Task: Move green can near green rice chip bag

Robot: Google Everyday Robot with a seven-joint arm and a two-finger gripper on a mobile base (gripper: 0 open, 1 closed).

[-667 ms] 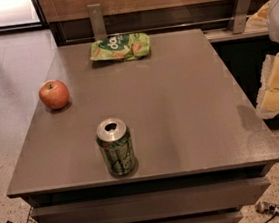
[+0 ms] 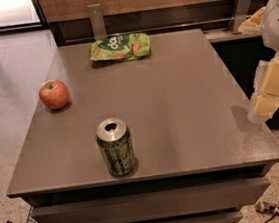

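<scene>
While my gripper [image 2: 270,88] hangs beside the right edge of the grey table [image 2: 189,108], it is released, not clenched. The green can [image 2: 116,147] stands upright near the front edge, well apart from the green rice chip bag [image 2: 120,47] lying at the back.

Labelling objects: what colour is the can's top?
The can has a silver top, camera view. The end effector hangs right of the table.
</scene>
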